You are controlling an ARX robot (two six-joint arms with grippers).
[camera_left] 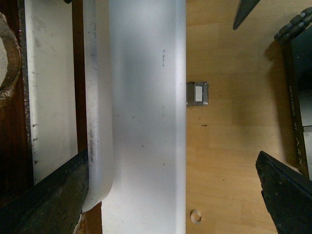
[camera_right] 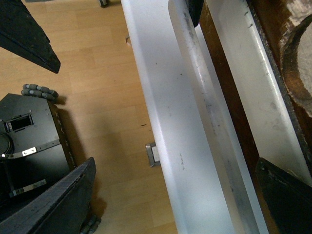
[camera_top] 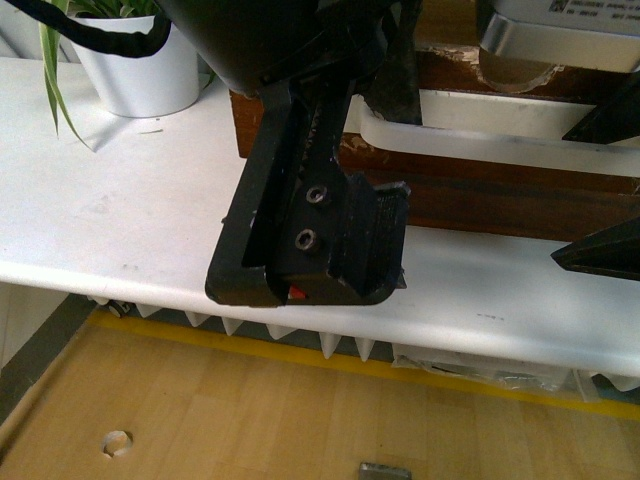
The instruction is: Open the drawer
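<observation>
Left hand and right hand gape astride the drawer's handle, over white tabletop and wooden floor.

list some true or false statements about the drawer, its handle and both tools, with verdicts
1. The right tool is open, with the white handle passing between its fingers. True.
2. The left tool is shut on the handle. False: it is open, with one finger on the drawer side of the handle and the other out over the floor.
3. A potted plant stands on the table. True.
4. The drawer front has no notch. False: a half-round notch shows above the handle.
</observation>
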